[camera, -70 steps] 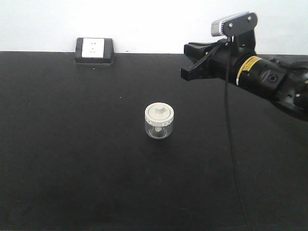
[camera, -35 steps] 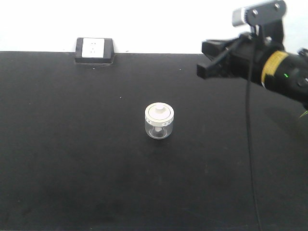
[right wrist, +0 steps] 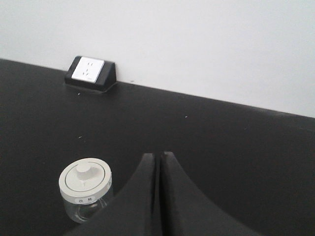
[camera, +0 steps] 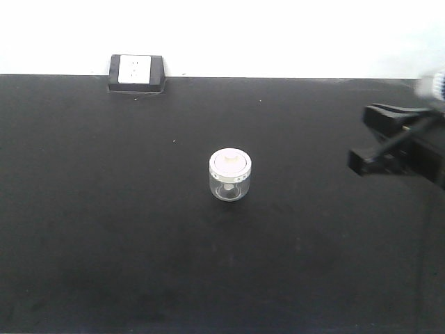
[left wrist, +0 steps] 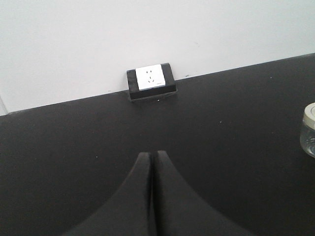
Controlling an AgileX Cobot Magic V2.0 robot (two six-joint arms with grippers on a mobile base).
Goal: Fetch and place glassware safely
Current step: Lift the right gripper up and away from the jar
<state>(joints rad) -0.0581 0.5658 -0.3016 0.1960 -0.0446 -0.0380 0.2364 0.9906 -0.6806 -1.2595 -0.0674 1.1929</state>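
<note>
1. Front view: the glass jar (camera: 230,175) stands upright on the black table (camera: 104,243), with its white lid (camera: 230,162) on. The right gripper (camera: 368,142) is at the right edge, and the jar is well off to its left. Nothing is between its fingers. I cannot tell from here if they are closed.

2. Left wrist view: the left gripper (left wrist: 152,160) has its two fingers pressed together with nothing in them. The jar (left wrist: 309,129) peeks in far to its right. A wall socket box (left wrist: 150,80) sits ahead by the wall.

3. Right wrist view: the right gripper (right wrist: 159,160) is pressed closed too, and holds nothing. The jar (right wrist: 84,190) stands near it, on its left, not touching.

4. I think the job looks barely begun: no gripper holds the jar, so grabbing, carrying and setting it down are all left.
</note>
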